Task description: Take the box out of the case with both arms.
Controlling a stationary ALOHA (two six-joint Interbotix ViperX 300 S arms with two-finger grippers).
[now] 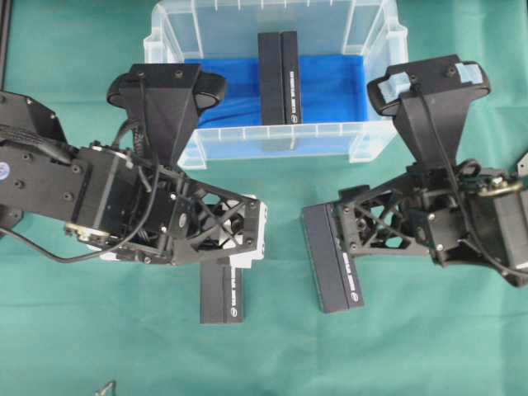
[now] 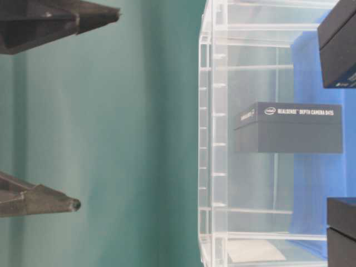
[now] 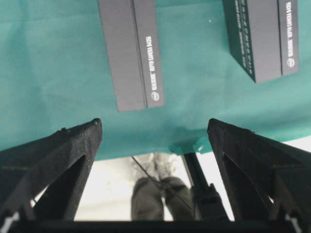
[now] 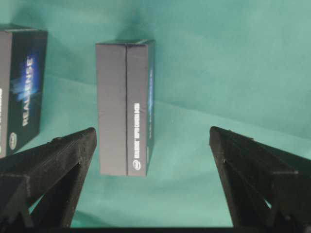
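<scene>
A robotics lab: two black robot arms (image 1: 124, 190) over a green-clothed tabletop (image 1: 272, 355), a clear plastic case (image 1: 276, 82) at twelve o'clock, depth-camera boxes (image 1: 332, 260) lying about.

Even, bright light; soft focus

Case (image 1: 169, 33): clear translucent plastic, bright blue lining on its bottom. Box inside the case (image 1: 279, 76): dark grey-black, small white lettering along one side. Two boxes on the table, one by the left arm (image 1: 221, 295), one by the right (image 1: 332, 257): same dark grey-black with white print; the right wrist view shows a blue glow graphic on a side face. Tablecloth (image 1: 412, 346): plain teal green. Left gripper (image 1: 244, 233): black open-frame with white panels. Right gripper (image 1: 346, 227): black. Right arm's camera mount (image 1: 429, 81): black with light-blue clips.
</scene>
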